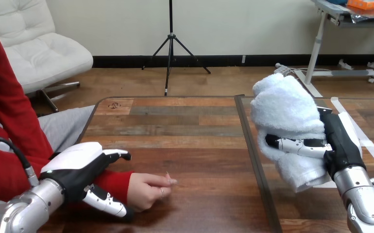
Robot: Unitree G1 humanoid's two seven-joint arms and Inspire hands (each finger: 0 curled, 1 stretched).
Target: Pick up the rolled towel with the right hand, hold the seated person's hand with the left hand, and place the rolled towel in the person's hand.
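Rolled towel [284, 111] in right hand [343, 145]; left hand [78, 162] open at wrist [112, 182].

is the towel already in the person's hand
No, the rolled towel is gripped in the right hand, apart from the person's hand resting on the table.

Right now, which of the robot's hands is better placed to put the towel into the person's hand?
The right hand, I'd say: its fingers are curled round the rolled towel, raised above the table. The left hand is empty, open at the person's wrist.
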